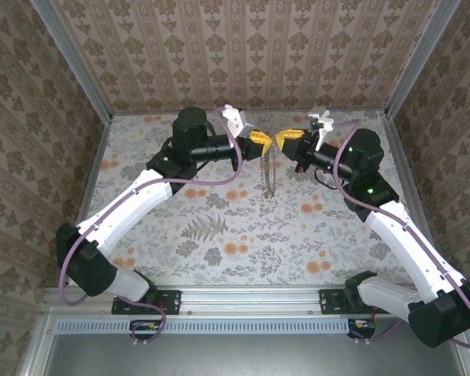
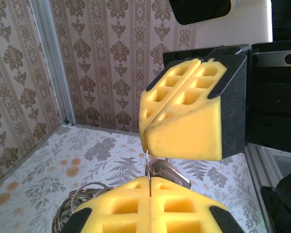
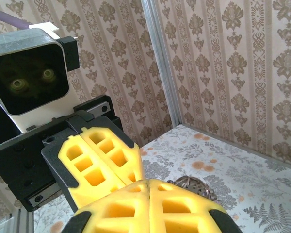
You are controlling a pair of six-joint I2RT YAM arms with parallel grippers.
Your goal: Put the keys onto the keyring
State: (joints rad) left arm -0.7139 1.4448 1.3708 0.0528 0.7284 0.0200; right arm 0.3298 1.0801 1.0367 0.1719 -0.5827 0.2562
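Left hand (image 1: 260, 140) has its pads together, pinching the thin wire of the keyring (image 2: 148, 167). Right hand (image 1: 287, 140) is also closed, tip meeting that wire; can't tell if it grips it. Key (image 2: 170, 173) sits just beside the wire, under the right hand. Risk: the pinch is tiny, so pulling apart could slip the wire and drop everything onto the surface (image 1: 219, 227). Left wrist view shows wire and key; top view shows the chain dangling between the hands.
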